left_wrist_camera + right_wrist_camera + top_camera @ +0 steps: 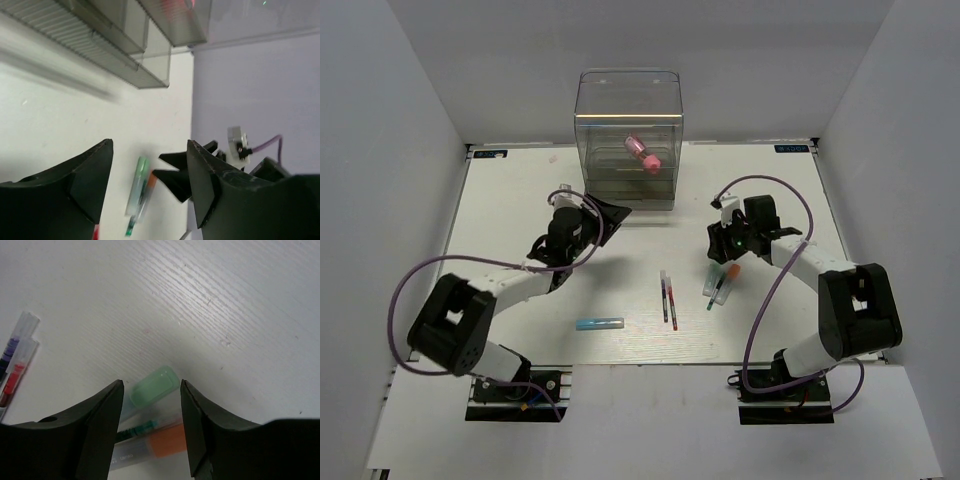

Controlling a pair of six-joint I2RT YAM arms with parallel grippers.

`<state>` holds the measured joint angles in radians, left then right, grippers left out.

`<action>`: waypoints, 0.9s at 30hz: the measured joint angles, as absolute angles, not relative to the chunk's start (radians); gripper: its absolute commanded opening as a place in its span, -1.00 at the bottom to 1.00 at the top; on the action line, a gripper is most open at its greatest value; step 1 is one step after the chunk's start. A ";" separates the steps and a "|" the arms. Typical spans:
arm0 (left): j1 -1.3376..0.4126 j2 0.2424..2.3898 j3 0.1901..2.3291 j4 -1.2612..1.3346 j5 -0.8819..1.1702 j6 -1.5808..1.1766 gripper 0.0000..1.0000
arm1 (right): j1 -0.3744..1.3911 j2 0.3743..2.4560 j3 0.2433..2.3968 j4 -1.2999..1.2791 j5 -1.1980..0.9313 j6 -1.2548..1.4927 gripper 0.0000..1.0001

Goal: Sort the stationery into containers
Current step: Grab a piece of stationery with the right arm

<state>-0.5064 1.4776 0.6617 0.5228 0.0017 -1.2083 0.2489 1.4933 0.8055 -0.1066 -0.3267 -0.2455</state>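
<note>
The clear organiser [628,100] stands at the back, with the stubby pink cylinder [643,153] in its upper compartment. My left gripper [613,212] is open and empty, just in front of the drawers [100,40]. My right gripper [725,260] is open, low over a cluster of pale green marker [152,387], thin green pen [135,430] and orange-capped marker [167,441]; these lie between its fingers. The cluster also shows in the left wrist view [136,185]. Purple and red pens [668,298] lie mid-table. The light blue stick [599,324] lies near the front.
White walls close in the table on the left, back and right. The purple and red pens [15,360] lie close to the left of my right gripper. Purple cables loop beside both arms.
</note>
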 measured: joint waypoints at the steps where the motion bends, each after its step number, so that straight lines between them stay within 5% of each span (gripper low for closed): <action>1: -0.506 1.428 0.655 0.458 0.004 -1.184 0.46 | 0.249 1.493 0.807 -0.121 -0.319 -0.250 0.08; 4: -0.506 1.332 0.624 0.331 -0.001 -1.152 0.55 | 0.249 1.495 0.814 -0.168 -0.307 -0.268 0.05; 6: -0.506 1.258 0.597 0.220 -0.013 -1.139 0.98 | 0.249 1.499 0.820 -0.192 -0.301 -0.274 0.02; 18: -0.494 0.909 0.466 -0.167 -0.127 -1.292 0.98 | 0.261 1.600 0.934 -0.309 -0.245 -0.185 0.02; 27: -0.494 0.842 0.517 -0.400 -0.187 -1.421 0.98 | 0.291 1.687 0.982 -0.370 -0.188 -0.083 0.10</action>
